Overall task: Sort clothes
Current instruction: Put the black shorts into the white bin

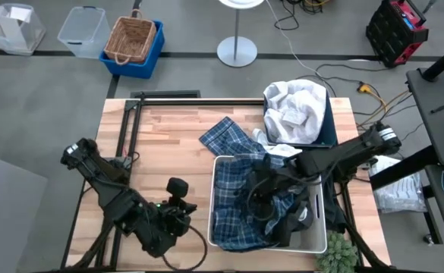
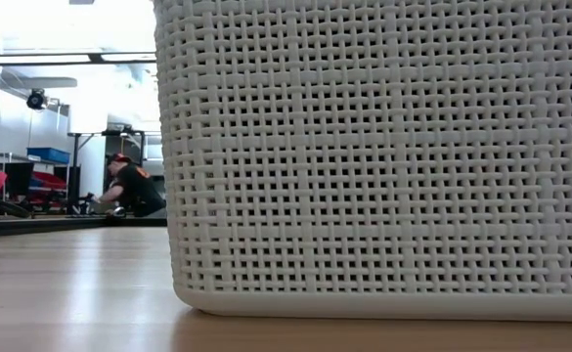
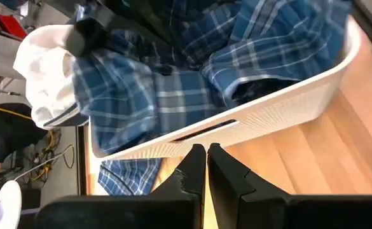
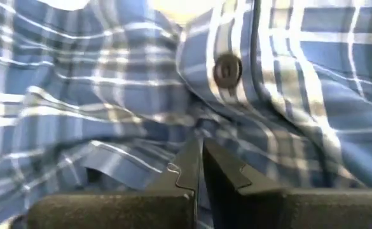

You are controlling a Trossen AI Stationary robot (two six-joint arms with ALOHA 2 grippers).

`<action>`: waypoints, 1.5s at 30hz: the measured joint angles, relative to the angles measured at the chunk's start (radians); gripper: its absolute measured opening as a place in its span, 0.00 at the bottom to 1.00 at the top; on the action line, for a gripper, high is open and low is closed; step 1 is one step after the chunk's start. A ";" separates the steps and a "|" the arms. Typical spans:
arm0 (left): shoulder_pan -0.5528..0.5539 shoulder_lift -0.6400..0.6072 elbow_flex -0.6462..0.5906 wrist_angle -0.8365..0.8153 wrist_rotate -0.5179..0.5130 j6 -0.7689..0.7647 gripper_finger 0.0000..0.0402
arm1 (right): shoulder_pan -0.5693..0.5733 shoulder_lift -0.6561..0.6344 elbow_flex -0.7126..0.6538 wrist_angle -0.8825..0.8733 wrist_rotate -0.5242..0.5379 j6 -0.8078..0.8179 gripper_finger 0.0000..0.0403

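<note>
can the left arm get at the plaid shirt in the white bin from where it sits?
Probably yes. The left gripper hangs shut above the table beside the white bin, and the plaid shirt lies heaped on top. The right gripper, shut in the same pile, could crowd it.

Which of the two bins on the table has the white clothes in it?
The navy blue bin at the table's far edge holds the white clothes. The white bin nearer the front holds blue plaid shirts.

No text, label, brand, number or sign can be read anywhere here.
</note>
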 joint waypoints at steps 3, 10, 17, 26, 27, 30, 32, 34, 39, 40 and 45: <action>0.017 -0.067 -0.124 0.108 0.001 0.036 0.00 | 0.015 -0.033 0.012 -0.064 0.062 0.014 0.03; 0.060 -0.242 -0.372 0.355 0.000 0.109 0.00 | 0.055 -0.127 0.027 -0.086 0.064 0.036 0.03; 0.128 -0.372 -0.540 0.545 0.001 0.220 0.00 | 0.064 -0.163 0.027 -0.054 -0.097 0.069 0.07; 0.271 -0.497 -0.683 0.626 0.003 0.242 0.00 | 0.069 -0.188 0.038 -0.113 -0.141 0.152 0.44; 0.282 -0.508 -0.694 0.634 0.007 0.250 0.00 | 0.071 -0.203 0.049 -0.148 -0.152 0.170 0.47; 0.307 -0.525 -0.707 0.670 0.034 0.267 0.00 | 0.087 -0.254 0.088 -0.263 -0.085 0.264 0.55; 0.314 -0.529 -0.709 0.690 0.040 0.274 0.00 | 0.099 -0.280 0.107 -0.377 0.004 0.359 0.57; 0.317 -0.529 -0.704 0.705 0.040 0.283 0.00 | 0.104 -0.301 0.122 -0.497 0.074 0.480 0.58; 0.317 -0.518 -0.697 0.732 0.039 0.325 0.00 | 0.143 -0.343 0.138 -0.770 0.109 0.816 0.56; 0.318 -0.515 -0.696 0.734 0.039 0.331 0.00 | 0.153 -0.345 0.140 -0.831 0.108 0.889 0.55; 0.332 -0.514 -0.696 0.749 0.039 0.349 0.00 | 0.197 -0.370 0.125 -0.870 0.106 1.084 0.49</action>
